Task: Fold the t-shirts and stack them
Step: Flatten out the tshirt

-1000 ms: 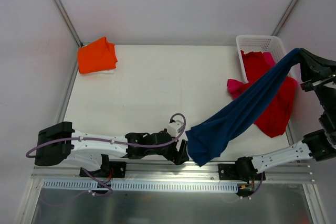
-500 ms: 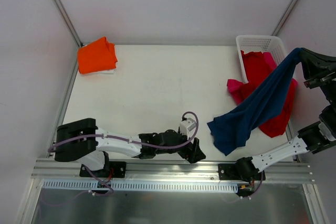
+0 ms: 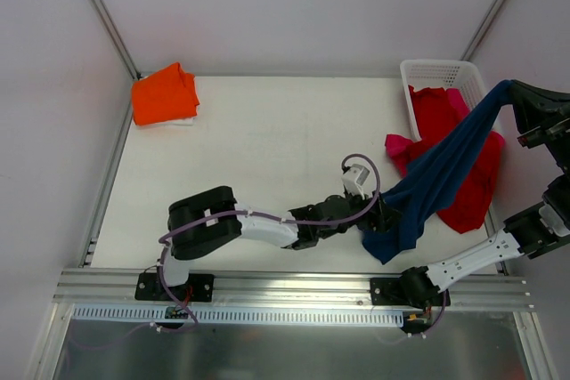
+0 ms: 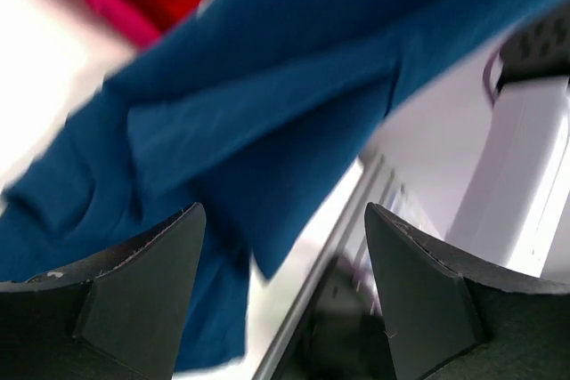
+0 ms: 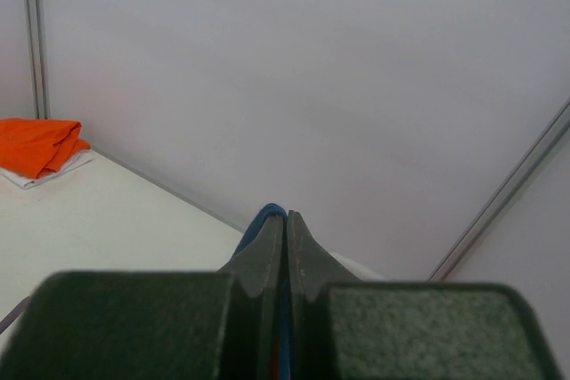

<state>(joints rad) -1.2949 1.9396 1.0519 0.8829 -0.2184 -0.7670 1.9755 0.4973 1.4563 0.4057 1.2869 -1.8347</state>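
A navy blue t-shirt (image 3: 445, 166) hangs in a long slant from my right gripper (image 3: 512, 88), which is raised at the right edge and shut on its top corner. In the right wrist view a blue fold (image 5: 265, 214) pokes out beside the shut right gripper (image 5: 286, 216). My left gripper (image 3: 385, 216) is stretched across the front of the table and stands open at the shirt's lower end. In the left wrist view navy cloth (image 4: 267, 86) fills the space just ahead of the open left gripper (image 4: 280, 246), not clamped. A folded orange t-shirt (image 3: 165, 95) lies at the far left corner.
A white lattice basket (image 3: 441, 68) stands at the far right corner, with a red shirt (image 3: 468, 189) spilling out of it onto the table (image 3: 249, 149) and a pink one (image 3: 401, 144) beside it. The right arm's base and the metal rail (image 3: 285, 295) run along the near edge.
My left arm has swung right along the table's front until its open gripper reached the navy shirt's hanging end. That end has drawn back to the right. The right gripper kept its hold.
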